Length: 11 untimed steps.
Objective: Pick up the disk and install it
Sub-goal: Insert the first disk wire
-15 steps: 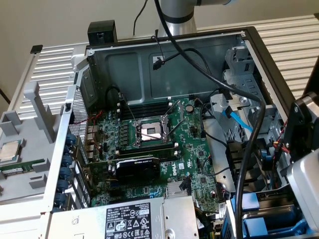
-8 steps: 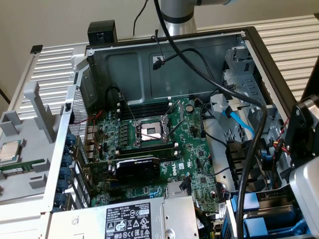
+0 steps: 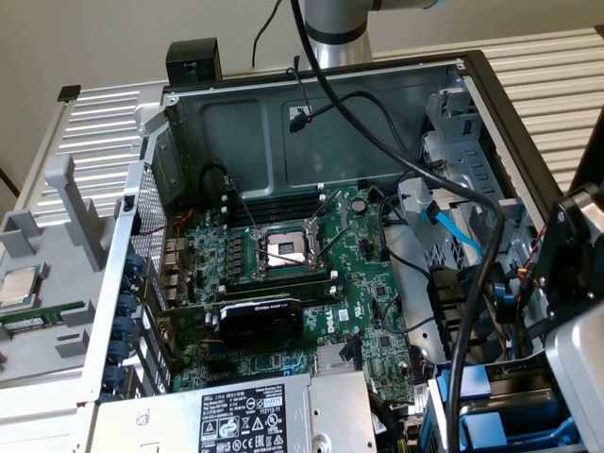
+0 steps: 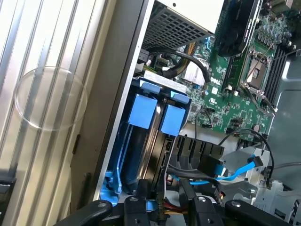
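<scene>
The disk (image 4: 149,155) stands on edge in the drive bay at the case's corner, clipped in its blue carrier with two blue tabs (image 4: 141,112) at the far end. My gripper (image 4: 167,209) straddles its near end, a black finger (image 4: 136,207) on each side, still open. In the exterior view the gripper's black body (image 3: 578,260) hangs at the right edge over the bay. Blue carrier plastic (image 3: 474,385) shows below it, and the disk's metal is hidden there.
The open case holds a green motherboard (image 3: 311,274) with a bare CPU socket (image 3: 283,250), a black graphics card (image 3: 260,321) and a grey power supply (image 3: 255,420). Blue and black cables (image 4: 221,172) cross beside the bay. A small chip (image 3: 19,286) lies outside on the exterior view's left.
</scene>
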Each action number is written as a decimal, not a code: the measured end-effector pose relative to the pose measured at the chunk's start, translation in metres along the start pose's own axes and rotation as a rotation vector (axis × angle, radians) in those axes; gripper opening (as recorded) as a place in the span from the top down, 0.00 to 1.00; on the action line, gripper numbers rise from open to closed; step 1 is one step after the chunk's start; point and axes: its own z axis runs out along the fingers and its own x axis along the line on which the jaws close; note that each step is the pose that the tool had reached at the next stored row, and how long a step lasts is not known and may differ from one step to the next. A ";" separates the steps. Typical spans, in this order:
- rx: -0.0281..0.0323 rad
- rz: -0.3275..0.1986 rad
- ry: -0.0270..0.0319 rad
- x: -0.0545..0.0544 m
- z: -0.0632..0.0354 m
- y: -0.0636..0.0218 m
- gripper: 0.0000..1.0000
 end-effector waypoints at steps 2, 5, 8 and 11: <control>-0.0007 -0.002 -0.0003 0.000 0.0002 0.0000 0.62; -0.0019 -0.003 -0.0009 0.000 0.0006 -0.0001 0.69; -0.0039 -0.008 -0.0026 0.002 0.0006 -0.0011 0.69; -0.0077 -0.016 -0.0044 0.002 0.0006 -0.0015 0.69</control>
